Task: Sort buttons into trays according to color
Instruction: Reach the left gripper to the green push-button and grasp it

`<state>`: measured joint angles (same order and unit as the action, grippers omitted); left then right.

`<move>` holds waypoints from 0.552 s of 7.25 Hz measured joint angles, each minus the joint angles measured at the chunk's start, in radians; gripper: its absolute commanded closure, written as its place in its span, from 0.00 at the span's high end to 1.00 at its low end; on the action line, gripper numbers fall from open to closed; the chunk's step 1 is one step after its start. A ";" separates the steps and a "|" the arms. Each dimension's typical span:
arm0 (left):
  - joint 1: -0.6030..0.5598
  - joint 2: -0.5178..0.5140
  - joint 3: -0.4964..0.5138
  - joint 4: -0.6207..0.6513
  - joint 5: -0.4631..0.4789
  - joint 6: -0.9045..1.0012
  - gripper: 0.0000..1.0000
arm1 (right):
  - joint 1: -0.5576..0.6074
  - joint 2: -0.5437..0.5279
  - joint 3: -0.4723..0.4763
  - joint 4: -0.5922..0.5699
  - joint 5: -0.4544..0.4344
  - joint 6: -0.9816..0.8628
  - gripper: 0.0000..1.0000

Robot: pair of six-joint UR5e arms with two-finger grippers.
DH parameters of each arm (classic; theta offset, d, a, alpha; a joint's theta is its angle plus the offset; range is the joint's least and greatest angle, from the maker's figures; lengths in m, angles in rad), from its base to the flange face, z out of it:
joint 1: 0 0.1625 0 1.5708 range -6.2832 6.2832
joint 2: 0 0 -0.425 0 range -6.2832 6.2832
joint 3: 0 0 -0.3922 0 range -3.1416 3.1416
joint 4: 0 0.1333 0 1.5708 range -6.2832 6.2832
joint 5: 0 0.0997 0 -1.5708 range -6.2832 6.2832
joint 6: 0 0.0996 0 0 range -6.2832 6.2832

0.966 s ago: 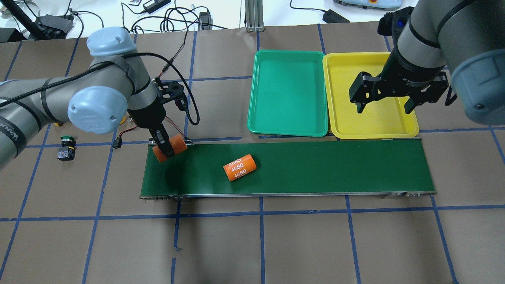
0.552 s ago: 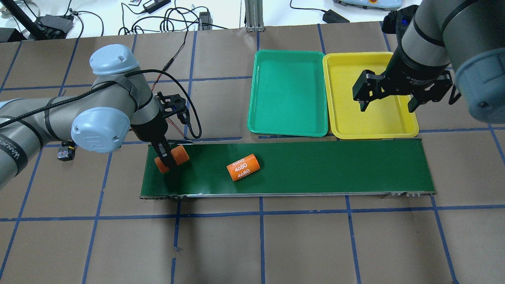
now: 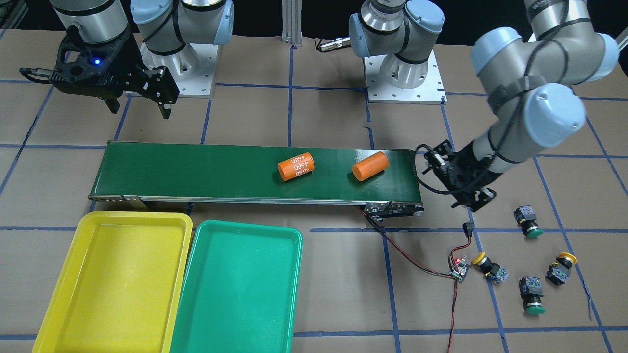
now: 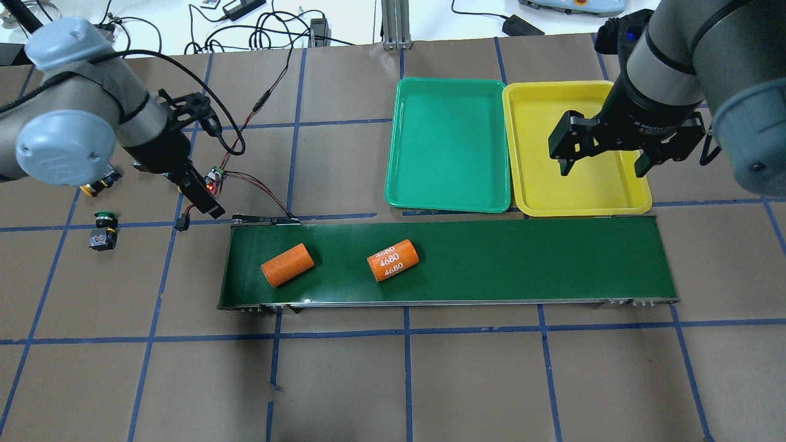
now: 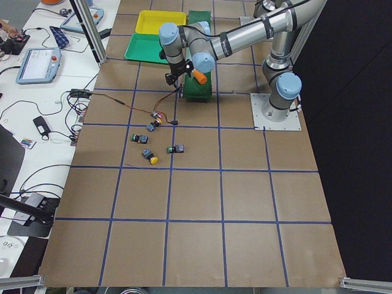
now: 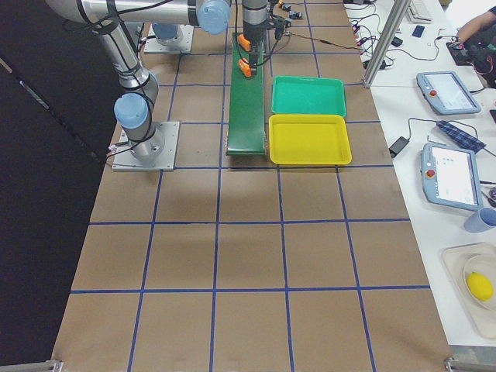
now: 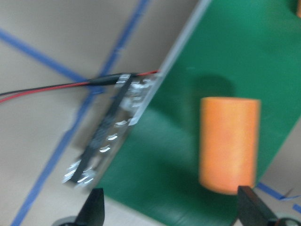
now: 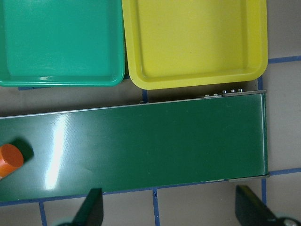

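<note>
— Where do the buttons lie at this moment?

— All four are on the brown surface [image 3: 343,294], past the end of the conveyor belt [image 4: 522,258] on the robot's left side. One green button [image 3: 529,221] is near the left tool [image 4: 207,205]. One yellow button [image 3: 485,264] lies just beside a small circuit board [image 3: 459,268]. The other yellow button [image 3: 560,267] and the other green button [image 3: 531,294] are near them. All are well apart from the yellow tray [image 3: 113,284] and the green tray [image 3: 235,294].

— And the tools?

— The left tool hangs over the surface beside the belt end, its fingers apart, holding nothing. The right tool [image 4: 602,167] hangs over the belt, also spread wide, with nothing between the fingers.

— What is on the belt?

— Two orange cylinders, a plain one [image 4: 287,264] and one marked 4680 [image 4: 393,260], apart from each other.
</note>
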<state>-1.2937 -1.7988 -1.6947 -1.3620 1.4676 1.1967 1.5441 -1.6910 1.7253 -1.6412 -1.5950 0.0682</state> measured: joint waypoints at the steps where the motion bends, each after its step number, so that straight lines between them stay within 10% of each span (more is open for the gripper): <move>1: 0.064 -0.088 0.130 -0.011 -0.003 0.053 1.00 | 0.000 0.000 0.001 0.000 0.000 0.000 1.00; 4: 0.167 -0.386 0.435 -0.012 -0.007 -0.039 1.00 | 0.001 0.002 0.003 0.004 -0.001 0.007 1.00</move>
<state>-1.1271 -2.1852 -1.2601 -1.3738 1.4609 1.1579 1.5451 -1.6891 1.7282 -1.6375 -1.5965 0.0756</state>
